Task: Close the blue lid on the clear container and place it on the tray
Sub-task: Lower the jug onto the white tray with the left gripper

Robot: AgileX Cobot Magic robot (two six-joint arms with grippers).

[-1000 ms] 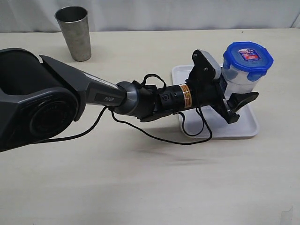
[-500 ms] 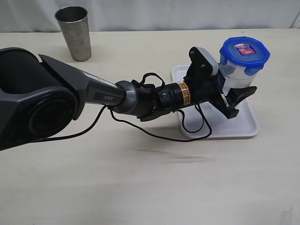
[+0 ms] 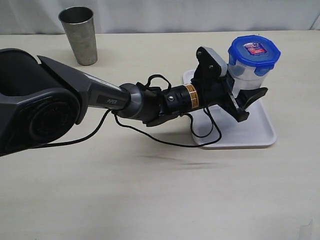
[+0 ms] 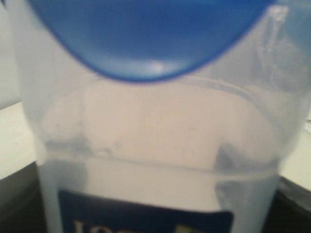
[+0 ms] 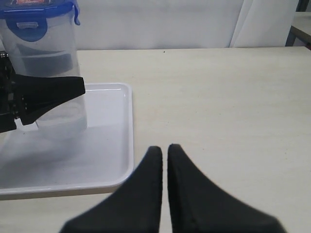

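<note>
The clear container (image 3: pixel 248 75) has the blue lid (image 3: pixel 254 52) snapped on top, sticker facing up. My left gripper (image 3: pixel 248 90) grips the container's body, one black finger (image 3: pixel 255 95) showing in front of it. It holds the container upright over the back half of the white tray (image 3: pixel 250 136). The left wrist view is filled by the container wall (image 4: pixel 155 145) and the lid (image 4: pixel 146 39). In the right wrist view the container (image 5: pixel 48 63) stands over the tray (image 5: pixel 107 160), and I cannot tell whether its base touches. My right gripper (image 5: pixel 165 148) is shut and empty beside the tray.
A grey metal cup (image 3: pixel 79 35) stands at the back left of the table. The left arm (image 3: pixel 100 100) and its looping black cable (image 3: pixel 165 142) stretch across the middle towards the tray.
My left gripper has carried the container to the left and a little farther back over the tray. The right gripper has not moved.
</note>
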